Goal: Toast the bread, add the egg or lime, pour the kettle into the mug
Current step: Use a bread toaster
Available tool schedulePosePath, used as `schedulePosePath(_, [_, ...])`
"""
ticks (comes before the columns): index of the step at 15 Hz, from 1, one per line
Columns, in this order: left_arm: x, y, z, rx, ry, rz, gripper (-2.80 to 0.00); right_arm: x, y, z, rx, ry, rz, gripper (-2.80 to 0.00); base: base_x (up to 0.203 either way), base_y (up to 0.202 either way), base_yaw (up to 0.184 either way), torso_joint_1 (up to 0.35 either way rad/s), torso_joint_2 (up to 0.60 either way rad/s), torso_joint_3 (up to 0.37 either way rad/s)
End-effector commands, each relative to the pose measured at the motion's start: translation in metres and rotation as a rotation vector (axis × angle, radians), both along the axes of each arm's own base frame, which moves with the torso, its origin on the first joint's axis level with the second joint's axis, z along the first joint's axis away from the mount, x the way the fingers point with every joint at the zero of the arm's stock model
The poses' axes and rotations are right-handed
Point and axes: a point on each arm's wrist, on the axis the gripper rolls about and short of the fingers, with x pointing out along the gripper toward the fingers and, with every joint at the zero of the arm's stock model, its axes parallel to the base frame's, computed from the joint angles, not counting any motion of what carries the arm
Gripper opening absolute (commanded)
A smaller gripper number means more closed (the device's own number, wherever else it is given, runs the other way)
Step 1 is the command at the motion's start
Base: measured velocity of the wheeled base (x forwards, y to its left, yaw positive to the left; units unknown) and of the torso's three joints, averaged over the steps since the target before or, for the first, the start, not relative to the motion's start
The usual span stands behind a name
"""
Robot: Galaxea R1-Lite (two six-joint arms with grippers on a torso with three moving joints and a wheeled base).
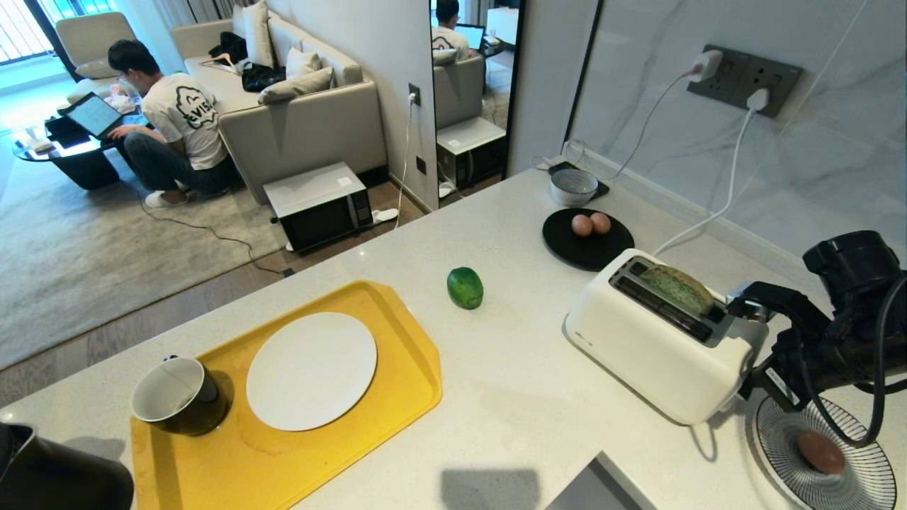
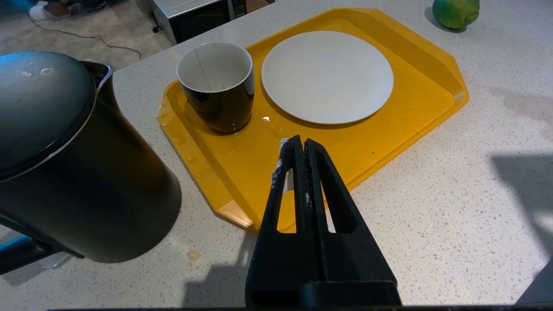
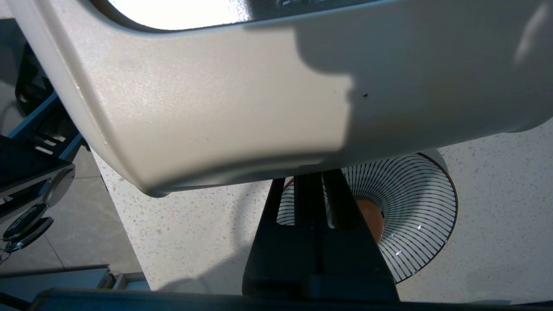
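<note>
Green bread point(image 1: 679, 288) in the white toaster point(image 1: 659, 340), right gripper point(image 1: 745, 306) at its end, lime point(image 1: 465, 287) nearby.

The kettle point(image 1: 49, 471) is cut off by the head view's lower left corner, so only part of its black body shows; in the left wrist view its handle runs past the edge. The bread point(image 1: 682, 289) sits mostly sunk in the toaster point(image 1: 659, 347), with only its top showing. The right tool's point(image 3: 317, 181) tips are hidden behind the toaster's end. The striped bowl point(image 1: 861, 467) is cut by the frame's bottom edge.
</note>
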Motion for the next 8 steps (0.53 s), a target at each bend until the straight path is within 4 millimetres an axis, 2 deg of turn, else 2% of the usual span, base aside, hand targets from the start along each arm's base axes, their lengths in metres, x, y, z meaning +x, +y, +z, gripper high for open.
schedulePosePath(1, [0.0001, 0.0, 0.0, 0.0, 0.001, 0.0, -2.8, -0.0005, 0.0, 0.0007, -0.002, -0.002, 0.003, -2.8, 0.0, 0.0, 0.0, 0.0, 0.0, 0.0])
schedulePosePath(8, [0.0001, 0.0, 0.0, 0.0, 0.001, 0.001, -2.8, -0.006, 0.0002, 0.0087, -0.008, -0.03, 0.001, -2.8, 0.0, 0.0, 0.0, 0.0, 0.0, 0.0])
